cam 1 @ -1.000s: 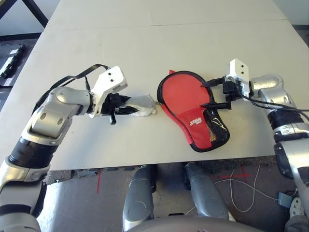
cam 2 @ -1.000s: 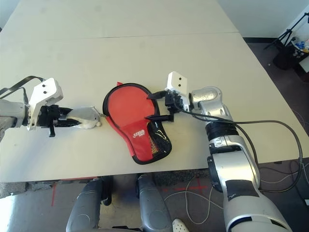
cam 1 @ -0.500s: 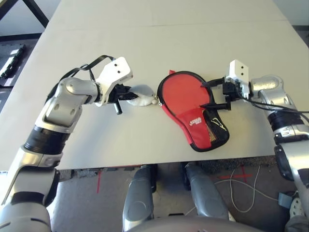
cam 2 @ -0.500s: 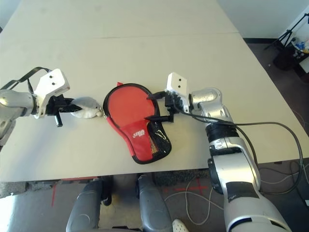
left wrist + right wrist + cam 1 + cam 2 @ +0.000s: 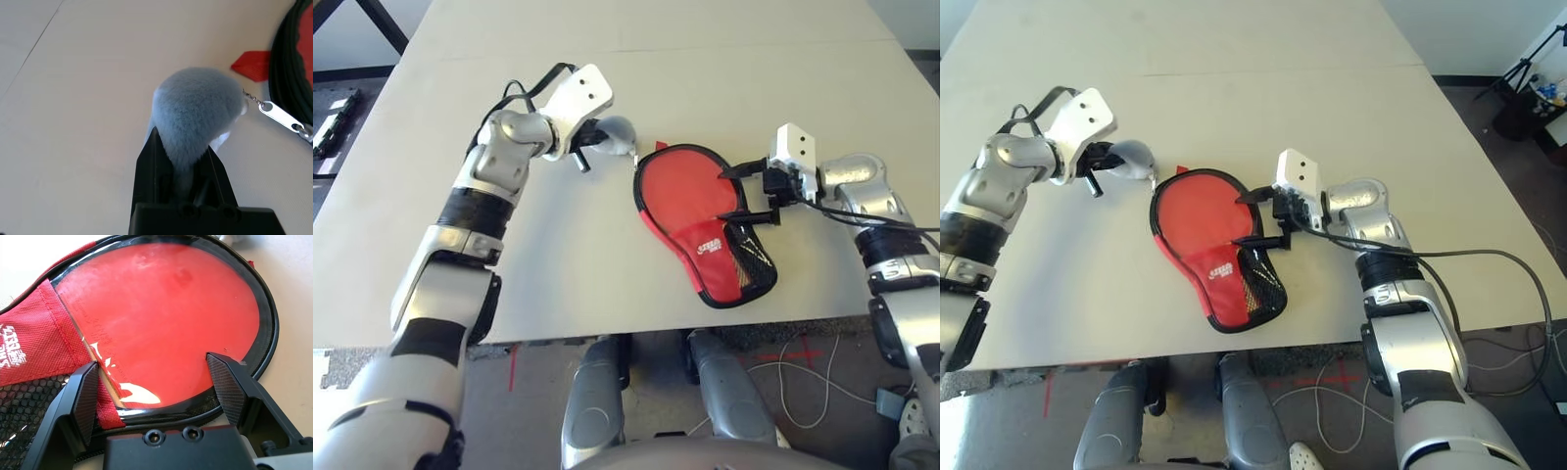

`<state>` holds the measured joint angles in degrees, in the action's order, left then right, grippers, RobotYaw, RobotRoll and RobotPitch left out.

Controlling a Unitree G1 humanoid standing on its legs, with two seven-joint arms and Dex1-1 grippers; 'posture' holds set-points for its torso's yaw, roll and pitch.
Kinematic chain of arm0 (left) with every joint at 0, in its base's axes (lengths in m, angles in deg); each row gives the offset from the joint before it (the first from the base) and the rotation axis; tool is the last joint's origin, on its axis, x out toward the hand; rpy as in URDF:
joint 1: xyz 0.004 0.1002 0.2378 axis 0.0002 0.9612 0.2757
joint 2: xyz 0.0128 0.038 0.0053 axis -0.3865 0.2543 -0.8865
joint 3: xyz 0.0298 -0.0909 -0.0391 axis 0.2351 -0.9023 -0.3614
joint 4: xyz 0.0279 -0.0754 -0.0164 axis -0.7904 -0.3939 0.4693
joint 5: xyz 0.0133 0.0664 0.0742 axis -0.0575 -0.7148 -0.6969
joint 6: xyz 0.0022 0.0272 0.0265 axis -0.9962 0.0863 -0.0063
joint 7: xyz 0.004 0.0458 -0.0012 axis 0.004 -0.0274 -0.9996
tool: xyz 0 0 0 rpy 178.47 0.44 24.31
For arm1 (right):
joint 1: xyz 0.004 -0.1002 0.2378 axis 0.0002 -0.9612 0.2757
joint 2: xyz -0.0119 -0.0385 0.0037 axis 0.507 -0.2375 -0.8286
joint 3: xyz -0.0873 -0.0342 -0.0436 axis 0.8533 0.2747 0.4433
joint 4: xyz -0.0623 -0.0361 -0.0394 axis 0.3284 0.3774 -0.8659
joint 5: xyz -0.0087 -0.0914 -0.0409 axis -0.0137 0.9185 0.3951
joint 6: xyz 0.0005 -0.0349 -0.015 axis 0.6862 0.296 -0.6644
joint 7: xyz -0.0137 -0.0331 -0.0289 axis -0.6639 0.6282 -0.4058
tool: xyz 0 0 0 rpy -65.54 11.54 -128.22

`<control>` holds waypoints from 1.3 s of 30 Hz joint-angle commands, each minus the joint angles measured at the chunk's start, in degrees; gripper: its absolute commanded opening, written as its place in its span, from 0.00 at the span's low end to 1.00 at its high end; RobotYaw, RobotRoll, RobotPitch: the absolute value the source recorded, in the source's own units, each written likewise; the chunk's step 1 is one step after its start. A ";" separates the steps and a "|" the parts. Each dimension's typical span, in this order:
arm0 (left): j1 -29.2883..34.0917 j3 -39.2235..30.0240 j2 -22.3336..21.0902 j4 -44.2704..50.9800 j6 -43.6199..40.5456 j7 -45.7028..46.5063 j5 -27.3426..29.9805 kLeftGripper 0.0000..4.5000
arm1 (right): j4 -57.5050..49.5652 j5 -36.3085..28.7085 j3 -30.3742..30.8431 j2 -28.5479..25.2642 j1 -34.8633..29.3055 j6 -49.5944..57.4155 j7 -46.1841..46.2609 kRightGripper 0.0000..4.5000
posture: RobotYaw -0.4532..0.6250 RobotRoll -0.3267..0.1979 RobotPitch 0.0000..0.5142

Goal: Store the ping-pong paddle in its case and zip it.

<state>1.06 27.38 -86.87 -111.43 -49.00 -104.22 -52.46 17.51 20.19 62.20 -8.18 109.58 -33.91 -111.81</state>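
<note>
Zipper creeping round the case (image 5: pixel 697 247)
Left hand (image 5: pixel 181 166), pinching the fluffy pull charm (image 5: pixel 195 107), has moved up the rim; right hand (image 5: pixel 156 367) sits spread.

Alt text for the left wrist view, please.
The left gripper's black fingers pinch a fuzzy blue-grey plush charm, linked by a short chain to a silver zipper pull at the black edge of the red case.

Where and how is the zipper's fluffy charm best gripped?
Probably across the plush body of the charm, away from its chain, approached from the side opposite the case. It is rounded and bulky there, and the thin chain and zipper pull lie toward the case; the left gripper pinches that end already.
</note>
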 commanded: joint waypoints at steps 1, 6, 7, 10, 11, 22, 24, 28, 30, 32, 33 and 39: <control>-3.42 0.20 2.36 -7.47 4.84 3.16 -1.80 0.05 | 0.95 2.75 3.00 0.68 -3.29 0.83 -0.05 1.00 | 0.40 0.62 0.56; -9.26 0.23 7.84 -18.06 9.78 7.49 -3.92 0.05 | -0.22 2.75 3.14 0.52 -4.14 1.23 0.10 1.00 | 0.40 0.62 0.56; -10.08 0.26 8.59 -19.22 10.41 8.00 -4.29 0.05 | -0.27 2.77 3.16 0.53 -4.13 1.27 0.12 1.00 | 0.40 0.62 0.56; -12.76 0.04 11.54 -21.91 11.78 10.11 -5.02 0.05 | -0.49 2.83 3.25 0.64 -4.12 1.49 0.21 1.00 | 0.39 0.62 0.56; -13.51 -0.10 12.42 -22.57 12.08 10.80 -5.23 0.05 | -0.62 2.84 3.27 0.69 -4.14 1.58 0.25 1.00 | 0.39 0.62 0.56; -16.71 -1.53 19.26 -23.50 14.90 8.51 -4.13 0.05 | -1.89 2.91 3.41 1.09 -4.85 2.32 0.77 1.00 | 0.38 0.62 0.57; -16.45 -1.34 20.58 -23.31 15.16 8.44 -4.29 0.05 | -1.99 2.88 3.39 1.15 -4.94 2.36 0.90 1.00 | 0.38 0.62 0.57; -16.09 -2.24 22.90 -22.26 15.18 6.87 -2.97 0.34 | -2.27 2.79 3.32 1.27 -5.13 2.53 1.21 1.00 | 0.37 0.62 0.57; -16.00 -2.31 23.27 -21.55 15.60 5.56 -2.81 0.49 | -2.40 2.77 3.29 1.27 -5.24 2.60 1.29 1.00 | 0.37 0.62 0.57; -16.03 -2.45 23.27 -20.93 15.70 4.79 -2.67 0.64 | -2.50 2.76 3.27 1.24 -5.47 2.56 1.35 1.00 | 0.37 0.62 0.57; -16.07 -2.51 23.18 -20.70 15.67 4.59 -2.57 0.71 | -2.56 2.76 3.25 1.22 -5.56 2.56 1.38 1.00 | 0.38 0.62 0.57; -16.53 -3.30 22.03 -19.28 15.37 2.93 -1.67 0.99 | -2.26 2.88 3.28 1.31 -5.47 2.48 1.67 1.00 | 0.38 0.62 0.56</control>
<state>-15.32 24.33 -64.72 -131.53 -33.95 -100.28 -54.44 12.83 19.96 62.05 -7.57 107.32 -32.14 -110.29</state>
